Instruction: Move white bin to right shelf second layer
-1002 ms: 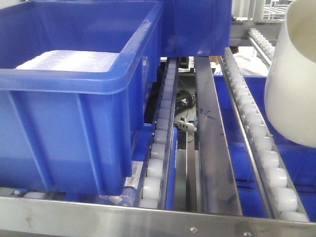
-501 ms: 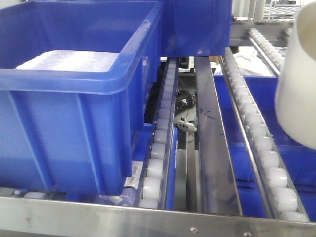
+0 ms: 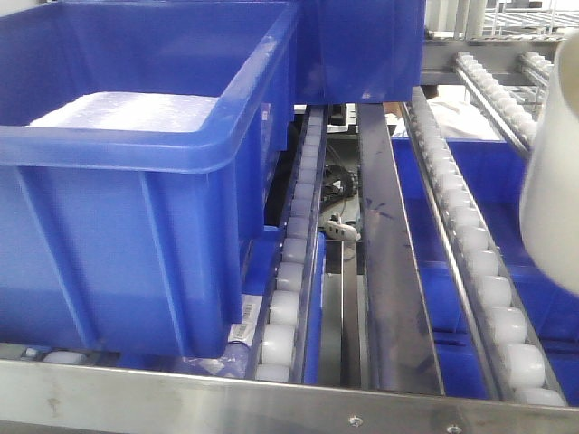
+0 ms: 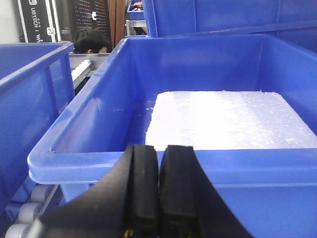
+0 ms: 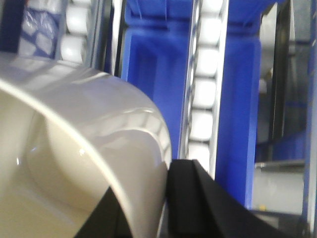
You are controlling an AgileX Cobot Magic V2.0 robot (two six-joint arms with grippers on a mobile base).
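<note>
Your white bin (image 3: 554, 181) is hanging at the far right edge of the front view, mostly cut off by the frame, up off the roller lane (image 3: 470, 240) below it and not touching it. From the right wrist cam you can see why: the right gripper (image 5: 143, 208) is pinching the bin's (image 5: 74, 163) wall, one black finger (image 5: 193, 198) outside the rim and the other inside, with rollers (image 5: 205, 94) and blue crates visible underneath.

Your left gripper (image 4: 158, 191) has its two black pads pressed together with nothing between them, parked just in front of the big blue crate's (image 4: 148, 166) near rim. That crate has a white foam slab (image 4: 223, 119) lying flat inside. In the front view the same crate (image 3: 136, 244) fills the left side, sitting on the rack, with a steel rail (image 3: 384, 262) between it and the right lane. Someone's dark-haired head (image 4: 91, 40) pokes up in the background of the left wrist view.
</note>
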